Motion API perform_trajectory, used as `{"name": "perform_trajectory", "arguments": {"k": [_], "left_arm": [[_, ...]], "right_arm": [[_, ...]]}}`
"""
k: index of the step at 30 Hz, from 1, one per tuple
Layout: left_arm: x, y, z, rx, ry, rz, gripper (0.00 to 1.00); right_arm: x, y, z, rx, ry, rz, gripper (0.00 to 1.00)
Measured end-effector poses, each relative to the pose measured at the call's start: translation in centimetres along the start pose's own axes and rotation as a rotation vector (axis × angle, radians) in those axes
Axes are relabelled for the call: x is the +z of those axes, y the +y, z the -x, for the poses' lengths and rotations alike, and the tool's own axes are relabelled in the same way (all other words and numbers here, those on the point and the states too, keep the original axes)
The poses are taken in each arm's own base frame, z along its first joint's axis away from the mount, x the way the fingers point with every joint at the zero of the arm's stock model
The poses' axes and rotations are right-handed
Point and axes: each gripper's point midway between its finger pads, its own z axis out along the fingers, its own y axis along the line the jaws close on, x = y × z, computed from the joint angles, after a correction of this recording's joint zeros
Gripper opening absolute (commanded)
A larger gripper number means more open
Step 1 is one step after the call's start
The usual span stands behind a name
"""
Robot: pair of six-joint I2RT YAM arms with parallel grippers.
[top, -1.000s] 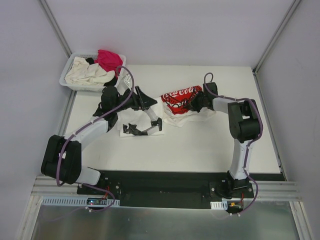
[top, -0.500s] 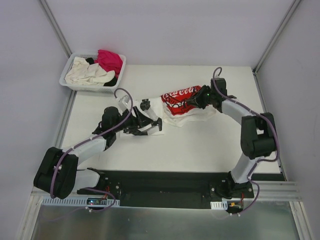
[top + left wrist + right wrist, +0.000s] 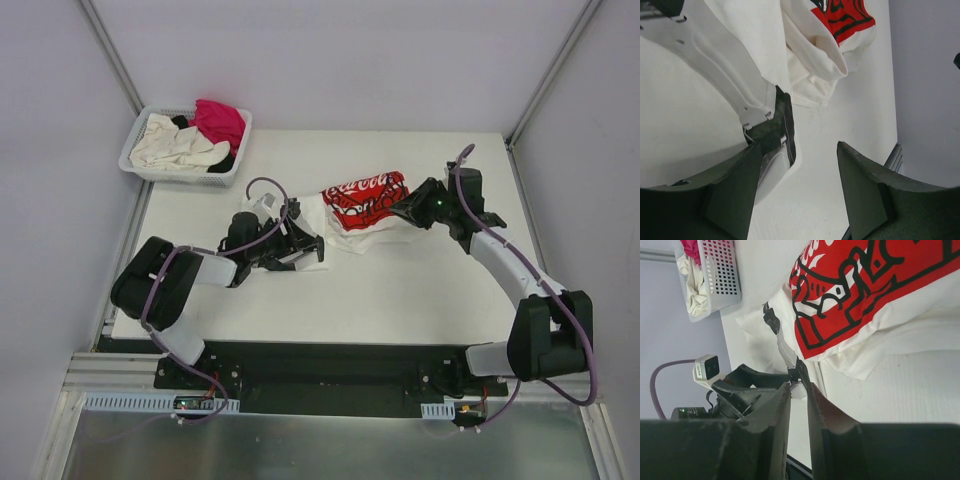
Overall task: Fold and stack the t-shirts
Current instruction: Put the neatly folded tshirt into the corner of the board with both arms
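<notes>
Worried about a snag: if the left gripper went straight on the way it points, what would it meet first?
Most likely the white hem of the printed t-shirt, just past the open left gripper; depth is hard to judge.

Five shirts in view, one basket (image 3: 180, 177), two robot arms, one table (image 3: 420, 290).
Two shirts lie on the table: one red-print shirt (image 3: 365, 198) and one white shirt (image 3: 750, 35). The basket shows three more: one cream shirt (image 3: 175, 148), one magenta shirt (image 3: 220, 120), one black shirt (image 3: 228, 161); the heap may hide others. One left arm (image 3: 190, 272), one right arm (image 3: 510, 265).
</notes>
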Motion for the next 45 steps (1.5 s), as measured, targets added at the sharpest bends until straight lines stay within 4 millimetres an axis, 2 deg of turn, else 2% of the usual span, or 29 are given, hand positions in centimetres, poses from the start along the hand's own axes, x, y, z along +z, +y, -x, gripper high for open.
{"name": "perform_trajectory", "arguments": {"k": [5,8,11,14,17,19,21,27,31,34,38,41,45], "left_arm": [[1.9,0.1,0.6,-0.039,-0.009,-0.041,0.58],[2.2,0.2,0.0,-0.084,-0.002,-0.065,0.57],[1.4,0.0,-1.7,-0.111,0.013,-0.073,0.57],[0.4,-1.6,-4.2,-0.093,0.058,-0.084,0.58],[-0.3,-3.9,-5.2,-0.054,0.073,-0.123,0.58],[-0.6,-4.8,-4.9,-0.039,0.059,-0.139,0.58],[-0.7,-4.8,-4.6,-0.035,0.046,-0.136,0.58],[-0.9,-3.6,-4.3,0.006,0.040,-0.058,0.60],[-1.2,-4.8,-1.3,0.080,-0.027,-0.043,0.61],[-2.3,-5.3,2.6,0.133,-0.131,-0.017,0.62],[-3.8,-4.6,6.5,0.183,-0.238,0.088,0.63],[-4.7,-3.7,8.2,0.209,-0.288,0.189,0.62],[-6.4,-2.4,9.3,0.212,-0.341,0.290,0.62]], "right_arm": [[-1.3,-0.9,0.6,0.014,-0.022,-0.011,0.22],[-2.3,-1.3,1.1,0.027,-0.039,-0.012,0.22],[-3.5,-1.4,1.9,0.042,-0.063,-0.007,0.21],[-4.8,-1.2,2.7,0.049,-0.094,0.007,0.21],[-5.5,-0.9,3.3,0.049,-0.114,0.023,0.21],[-5.7,-0.8,3.4,0.049,-0.116,0.028,0.21],[-5.7,-0.9,3.3,0.050,-0.114,0.028,0.21],[-5.7,-0.9,2.9,0.052,-0.098,0.033,0.25],[-5.5,-0.9,2.4,0.020,-0.071,0.040,0.31],[-3.9,-1.3,0.7,-0.012,0.001,0.029,0.37],[-0.4,-3.0,-5.0,-0.058,0.195,-0.017,0.41],[1.3,-4.4,-9.0,-0.086,0.322,-0.054,0.41],[2.6,-5.2,-12.4,-0.119,0.421,-0.079,0.42]]}}
